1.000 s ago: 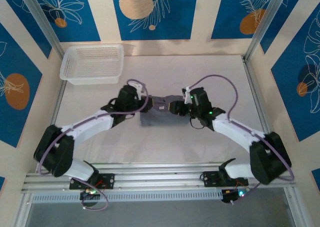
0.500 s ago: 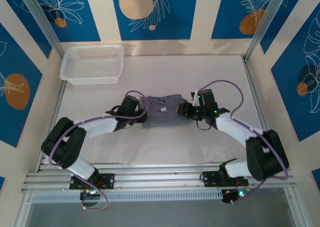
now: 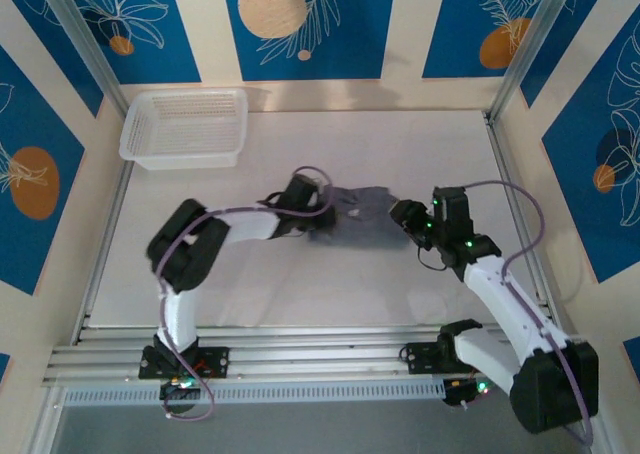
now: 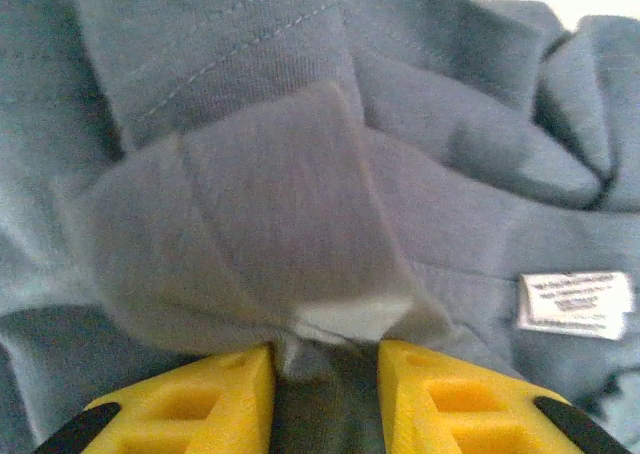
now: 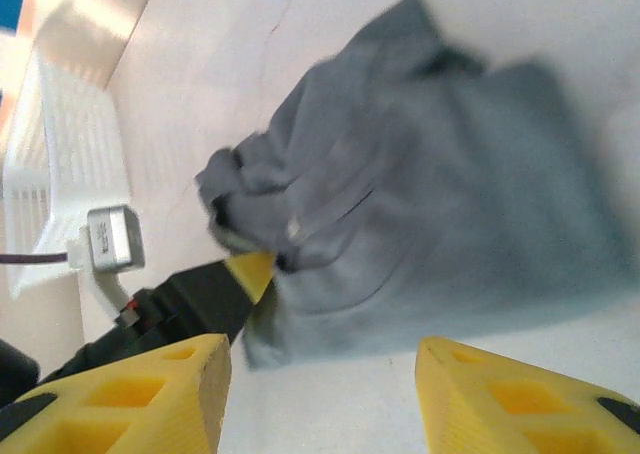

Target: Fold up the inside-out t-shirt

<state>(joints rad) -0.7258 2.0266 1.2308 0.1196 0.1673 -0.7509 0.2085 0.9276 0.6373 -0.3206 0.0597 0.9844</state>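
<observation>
Top view: t-shirt (image 3: 358,212) lay bunched near the middle of the table (image 3: 300,284), with the white basket (image 3: 180,156) well apart at its 10 o'clock. Left gripper (image 3: 322,217) sat at the shirt's 9 o'clock edge. On the left wrist view its jaws stood slightly apart with a fold of fabric in the gap; a real pinch could not be told. White label (image 4: 575,302) faced up. Right gripper (image 3: 402,214) was at 3 o'clock, jaws wide and holding nothing.

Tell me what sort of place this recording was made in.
Probably a lab data-collection booth: a white table fenced by aluminium frame posts, blue printed wall panels, and two robot arms bolted at its near edge.
</observation>
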